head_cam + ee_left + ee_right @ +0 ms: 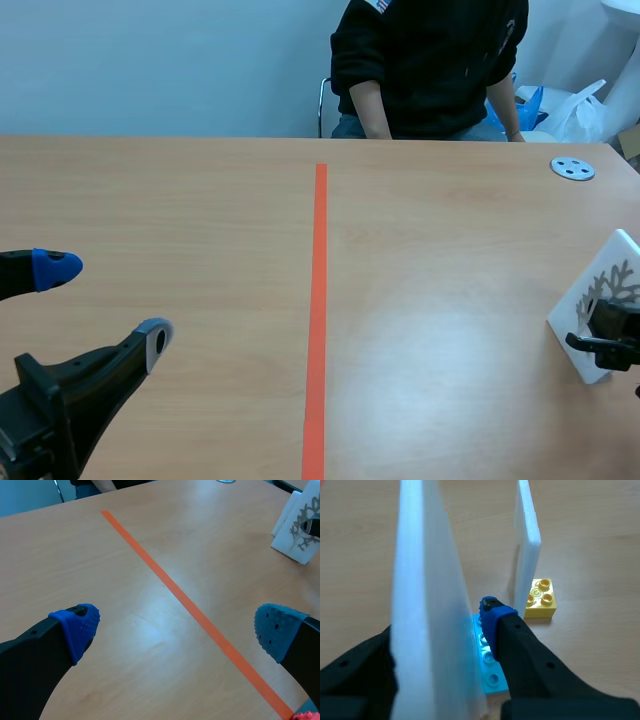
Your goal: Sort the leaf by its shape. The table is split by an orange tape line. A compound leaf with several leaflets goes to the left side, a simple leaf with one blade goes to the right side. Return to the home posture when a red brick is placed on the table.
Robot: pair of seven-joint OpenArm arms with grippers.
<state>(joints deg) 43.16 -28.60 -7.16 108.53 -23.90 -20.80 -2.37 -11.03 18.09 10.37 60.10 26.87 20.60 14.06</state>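
Currently right gripper clamps the white leaf card; left gripper gapes wide, holding nothing.

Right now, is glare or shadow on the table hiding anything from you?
Scene view: soft sheen on the table right of the orange tape line, hiding nothing. Left wrist view: brighter glare patch beside the tape, on bare wood. Right wrist view: no glare; the white card in the right gripper blocks much table; the yellow brick casts a faint shadow.

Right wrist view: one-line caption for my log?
Right hand shut on an upright white card with a light-blue brick at its base; ahead, a second white card stands by a yellow brick.
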